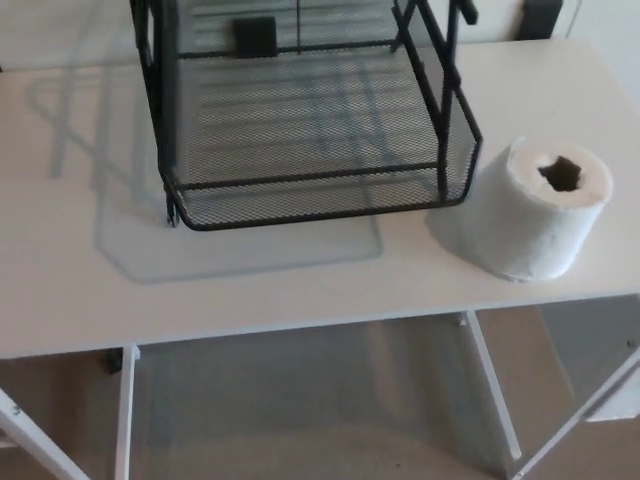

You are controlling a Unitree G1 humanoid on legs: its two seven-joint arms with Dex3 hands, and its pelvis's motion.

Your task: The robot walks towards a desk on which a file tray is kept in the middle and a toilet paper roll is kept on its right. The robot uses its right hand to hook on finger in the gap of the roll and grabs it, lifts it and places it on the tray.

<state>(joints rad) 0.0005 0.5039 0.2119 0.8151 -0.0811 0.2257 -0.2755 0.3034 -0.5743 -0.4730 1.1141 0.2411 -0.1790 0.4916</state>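
A black wire-mesh file tray [310, 205] stands on the white desk [250, 290], in the upper middle of the head view. Just right of the tray, a white toilet paper roll [540, 215] sits upright near the desk's front right edge, its dark core hole [563, 174] facing up. A narrow gap separates the roll from the tray's front right corner. Neither of my hands shows in the picture.
White desk legs [490, 400] and a crossbar run below the front edge over a beige floor. The tray's upper posts [445, 60] rise at its right side. A white panel [600, 340] stands under the desk's right end.
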